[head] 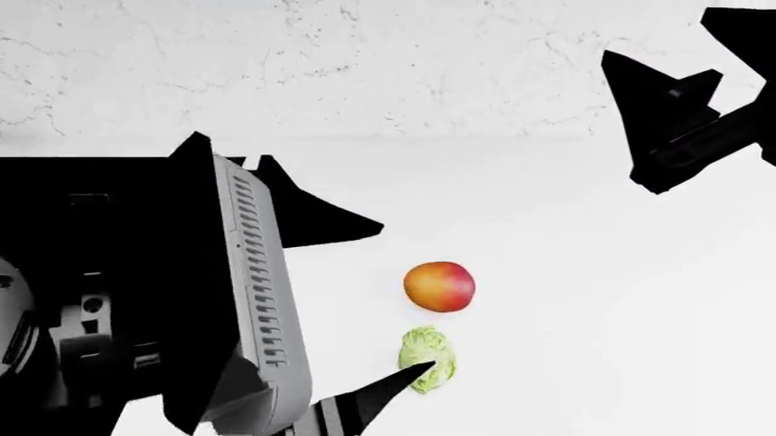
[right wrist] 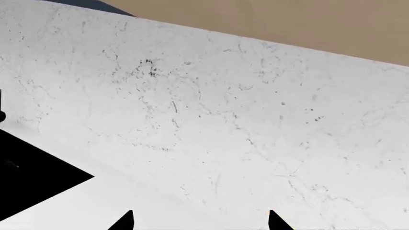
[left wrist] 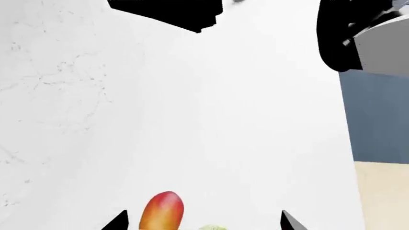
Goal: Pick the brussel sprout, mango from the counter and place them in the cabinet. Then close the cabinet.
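The mango lies on the white counter, with the pale green brussel sprout just in front of it. My left gripper is open, its two dark fingers spread either side of the pair, and one tip reaches the sprout. In the left wrist view the mango shows between the open left gripper's tips, nearer one finger, and only the sprout's top edge shows. My right gripper hangs open and empty at the far right, and the right gripper faces the marbled wall. The cabinet's underside shows at the top of the right wrist view.
A white marbled wall runs behind the counter. In the left wrist view the counter's edge drops to a blue-grey front and tan floor, with black shapes past the fruit. A dark triangle shows beside the right gripper.
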{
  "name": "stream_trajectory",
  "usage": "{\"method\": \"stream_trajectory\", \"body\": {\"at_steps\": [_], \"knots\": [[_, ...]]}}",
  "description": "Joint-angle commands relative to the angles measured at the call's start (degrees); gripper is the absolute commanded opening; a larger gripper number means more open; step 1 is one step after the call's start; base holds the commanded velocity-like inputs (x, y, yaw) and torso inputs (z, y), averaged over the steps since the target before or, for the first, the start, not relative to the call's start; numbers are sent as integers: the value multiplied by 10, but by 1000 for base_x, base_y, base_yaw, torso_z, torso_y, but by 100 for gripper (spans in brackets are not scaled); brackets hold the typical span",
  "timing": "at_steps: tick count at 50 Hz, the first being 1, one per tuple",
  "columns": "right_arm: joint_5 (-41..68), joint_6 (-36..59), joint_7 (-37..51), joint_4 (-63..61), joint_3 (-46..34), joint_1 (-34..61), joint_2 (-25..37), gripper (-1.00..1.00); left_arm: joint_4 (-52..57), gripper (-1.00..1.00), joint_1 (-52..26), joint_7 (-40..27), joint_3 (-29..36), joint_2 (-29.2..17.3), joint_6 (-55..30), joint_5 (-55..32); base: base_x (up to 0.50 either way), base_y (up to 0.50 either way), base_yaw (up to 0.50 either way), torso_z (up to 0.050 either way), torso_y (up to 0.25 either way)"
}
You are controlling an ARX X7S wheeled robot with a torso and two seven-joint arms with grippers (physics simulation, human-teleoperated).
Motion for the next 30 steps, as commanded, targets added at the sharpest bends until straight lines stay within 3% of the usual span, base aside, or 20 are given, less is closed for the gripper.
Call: {"method": "stream_trajectory", "body": {"at_steps": [1,12,30], "knots": [[-4,-13,-3,-1,-8,-7,5,100,18,100,12,-30,42,7,25,-36,0,0,0,0,0],[-7,-24,-6,-3,-11,-17,10,100,17,100,37,-63,89,30,31,-13,0,0,0,0,0],[-1,-33,-1,2,-15,-15,19,100,1,100,73,-50,119,51,19,75,0,0,0,0,0]]}}
